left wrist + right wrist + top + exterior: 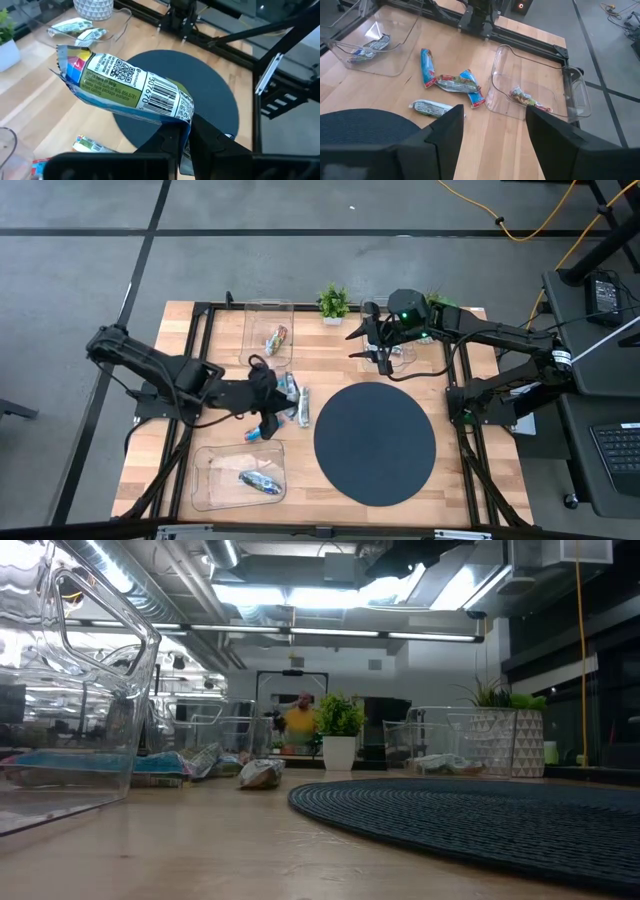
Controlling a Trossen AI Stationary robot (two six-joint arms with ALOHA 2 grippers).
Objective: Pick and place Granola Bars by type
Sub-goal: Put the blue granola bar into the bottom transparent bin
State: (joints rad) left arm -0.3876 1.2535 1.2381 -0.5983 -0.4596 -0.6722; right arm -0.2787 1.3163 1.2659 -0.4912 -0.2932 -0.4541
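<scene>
Granola Bars (451,82): four loose beyond parted, empty right gripper (495,137) fingers | left gripper (184,131) pinches blue bar (127,87) | three trays (540,85) partly filled; sorting midway.

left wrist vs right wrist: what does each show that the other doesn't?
Only the left wrist view: the left gripper, shut on a blue granola bar held above the wood, barcode showing.
Only the right wrist view: the right gripper, fingers open and empty, a clear tray holding one bar, and four loose bars on the wood.
Both: the dark round mat.
</scene>
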